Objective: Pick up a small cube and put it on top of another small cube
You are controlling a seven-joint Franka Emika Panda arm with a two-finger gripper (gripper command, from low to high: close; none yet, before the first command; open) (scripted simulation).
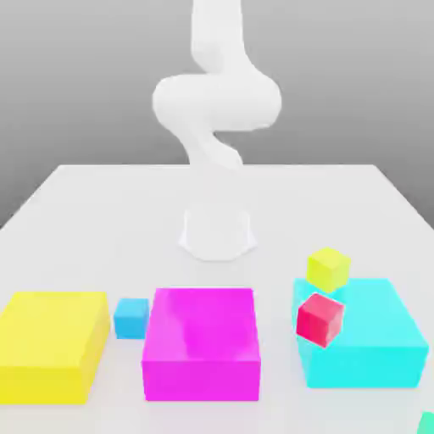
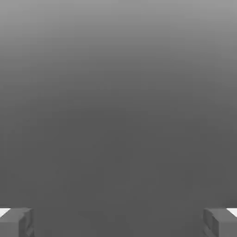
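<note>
The small teal-green cube (image 1: 426,423) lies at the bottom corner on the exterior view's right, cut off by the picture's edge. The small sky-blue cube (image 1: 130,318) sits on the white table between the big yellow block (image 1: 51,343) and the big magenta block (image 1: 202,342). My white arm (image 1: 216,102) rises from its base (image 1: 218,233) behind the blocks. In the hand view my gripper (image 2: 118,222) is open, its grey fingertips (image 2: 16,222) set wide apart against a plain grey background, with nothing between them.
A big cyan block (image 1: 373,335) stands on the exterior view's right. A small yellow cube (image 1: 328,269) sits at its back corner and a small red cube (image 1: 320,319) sits tilted on top of it, near its left edge. Bare table (image 1: 102,220) stretches behind the blocks.
</note>
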